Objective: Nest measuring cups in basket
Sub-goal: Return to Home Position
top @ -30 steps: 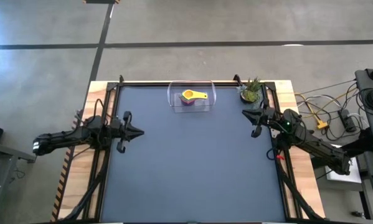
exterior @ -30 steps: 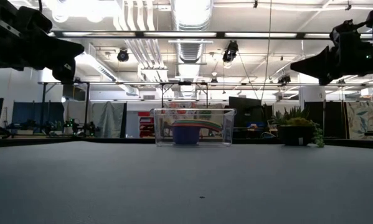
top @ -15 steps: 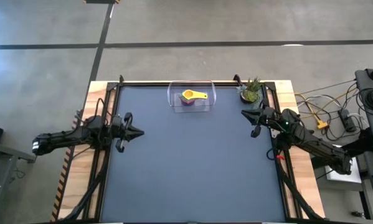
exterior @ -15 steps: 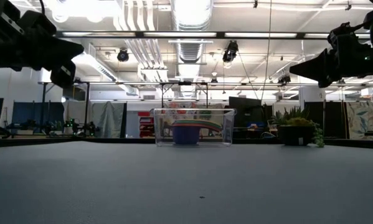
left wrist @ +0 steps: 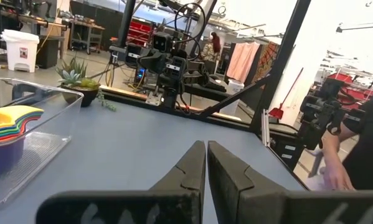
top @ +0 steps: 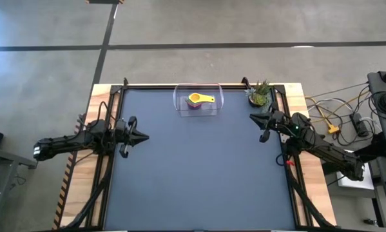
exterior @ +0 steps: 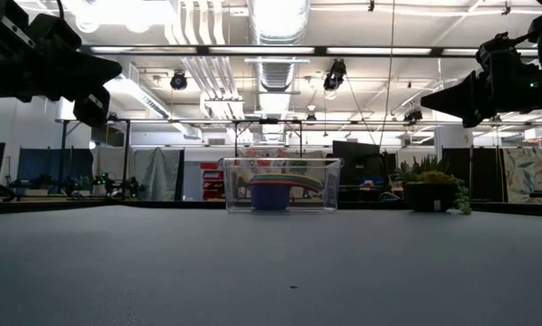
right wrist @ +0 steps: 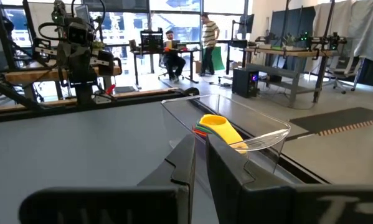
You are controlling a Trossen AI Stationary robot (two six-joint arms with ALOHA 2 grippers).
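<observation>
The measuring cups (top: 194, 100) sit nested, yellow on top, inside the basket (top: 180, 109) at the far middle of the tabletop (top: 199, 174), with both arms hanging well back at either side. The left pincer (top: 145, 136) and the right pincer (top: 252, 116) are each closed on nothing. That stack looks light, stiff and a bit slick to me, so the jutting flat handles seem the best hold.

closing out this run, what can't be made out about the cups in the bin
- Left wrist view: the measuring cups are cut off by the picture's edge.
- High view: the yellow cup on top covers the rest, hiding their count.
- Right wrist view: the right gripper hides the lower cups.
- Low view: rims through the basket wall are too small to count.
</observation>
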